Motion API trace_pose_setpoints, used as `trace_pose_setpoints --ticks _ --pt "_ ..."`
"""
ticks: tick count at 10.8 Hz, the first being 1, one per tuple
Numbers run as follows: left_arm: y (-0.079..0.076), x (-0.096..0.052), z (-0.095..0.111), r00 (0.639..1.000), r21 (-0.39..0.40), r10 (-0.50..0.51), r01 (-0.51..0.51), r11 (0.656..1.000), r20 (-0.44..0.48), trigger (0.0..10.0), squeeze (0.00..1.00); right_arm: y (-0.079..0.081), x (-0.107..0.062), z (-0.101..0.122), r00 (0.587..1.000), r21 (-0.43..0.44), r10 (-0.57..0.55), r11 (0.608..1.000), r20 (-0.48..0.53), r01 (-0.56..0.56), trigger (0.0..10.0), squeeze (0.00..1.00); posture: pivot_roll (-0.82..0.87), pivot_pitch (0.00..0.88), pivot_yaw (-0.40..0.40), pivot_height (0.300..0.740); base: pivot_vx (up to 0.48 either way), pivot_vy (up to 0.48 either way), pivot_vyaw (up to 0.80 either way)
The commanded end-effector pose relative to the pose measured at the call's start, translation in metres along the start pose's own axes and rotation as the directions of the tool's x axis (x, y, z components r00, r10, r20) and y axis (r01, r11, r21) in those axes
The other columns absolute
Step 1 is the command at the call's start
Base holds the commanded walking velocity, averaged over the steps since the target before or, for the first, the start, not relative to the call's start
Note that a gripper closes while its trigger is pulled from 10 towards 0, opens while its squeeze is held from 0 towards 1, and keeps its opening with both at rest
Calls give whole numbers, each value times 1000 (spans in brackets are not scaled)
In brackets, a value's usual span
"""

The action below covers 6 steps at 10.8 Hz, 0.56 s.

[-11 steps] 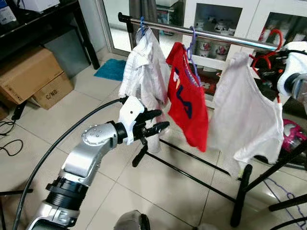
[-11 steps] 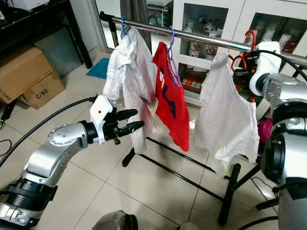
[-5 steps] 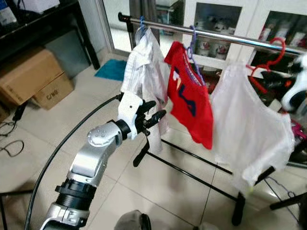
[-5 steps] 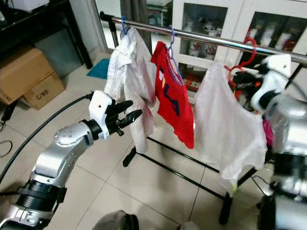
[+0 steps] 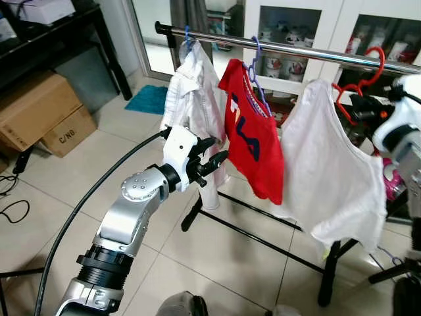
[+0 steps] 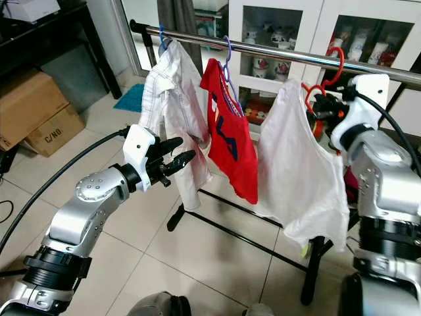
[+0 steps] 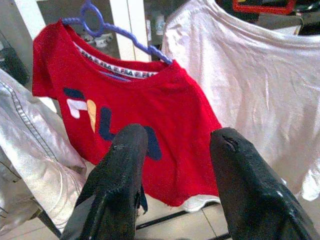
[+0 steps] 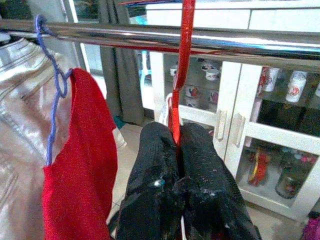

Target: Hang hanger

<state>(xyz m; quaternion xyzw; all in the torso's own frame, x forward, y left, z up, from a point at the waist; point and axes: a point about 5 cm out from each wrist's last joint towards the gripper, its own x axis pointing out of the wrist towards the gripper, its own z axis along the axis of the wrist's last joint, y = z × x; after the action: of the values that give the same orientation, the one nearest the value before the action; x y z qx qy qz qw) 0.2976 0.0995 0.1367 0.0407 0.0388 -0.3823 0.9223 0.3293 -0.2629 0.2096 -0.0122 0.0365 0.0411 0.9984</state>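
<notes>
A red hanger [image 5: 366, 71] carries a white T-shirt [image 5: 332, 171] at the right end of the chrome rail [image 5: 296, 51]. Its hook reaches up across the rail [image 8: 150, 37]; I cannot tell whether it rests on it. My right gripper [image 8: 176, 132] is shut on the red hanger's neck [image 8: 181, 70], just below the rail. My left gripper [image 5: 219, 149] is open and holds nothing, raised in front of a pale denim shirt [image 5: 191, 99]. Its fingers [image 7: 125, 165] point at a red T-shirt [image 7: 125, 105] on a purple hanger [image 7: 100, 20].
The rack's black base bars [image 5: 263, 237] cross the tiled floor under the clothes. Cardboard boxes [image 5: 36, 108] and a black shelf [image 5: 59, 33] stand at the left. A white glass-door cabinet [image 5: 289, 39] is behind the rail, a blue mat [image 5: 150, 99] beside it.
The right gripper swung the red hanger and white T-shirt, dipping and then rising back toward the rail. The left gripper drew up closer to the pale shirt. The camera shifted slightly.
</notes>
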Motion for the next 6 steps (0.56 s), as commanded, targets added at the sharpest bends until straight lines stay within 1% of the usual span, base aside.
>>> trace_pose_setpoints --ticks 1,2,3,4,5,6 --pt "0 -3 -2 1000 13 6 -6 1000 -13 10000 0 2 10 7 999 -9 -29 1000 -25 29 0 0 -128 0 105 740 0 0 0" --pt "-1 -4 -3 1000 13 0 0 1000 -10 10000 0 1 17 3 996 -11 -58 998 -70 58 0 0 -130 0 105 740 0 0 0" --pt "-4 -4 -3 999 17 -30 30 999 -11 10000 0 1 30 -5 989 16 -73 997 -125 76 0 0 -129 0 101 740 0 0 0" --pt "-6 -4 -4 999 22 -51 51 998 -15 10000 0 2 37 -8 985 34 -81 996 -154 87 0 0 -128 0 100 740 0 0 0" --pt "-9 -5 -7 998 29 -65 65 997 -27 10000 0 4 46 -18 973 21 -88 995 -214 95 0 0 -122 0 97 740 0 0 0" --pt "-10 -6 -8 997 30 -71 72 997 -32 10000 0 5 49 -27 963 18 -88 995 -254 95 0 0 -120 0 94 740 0 0 0"
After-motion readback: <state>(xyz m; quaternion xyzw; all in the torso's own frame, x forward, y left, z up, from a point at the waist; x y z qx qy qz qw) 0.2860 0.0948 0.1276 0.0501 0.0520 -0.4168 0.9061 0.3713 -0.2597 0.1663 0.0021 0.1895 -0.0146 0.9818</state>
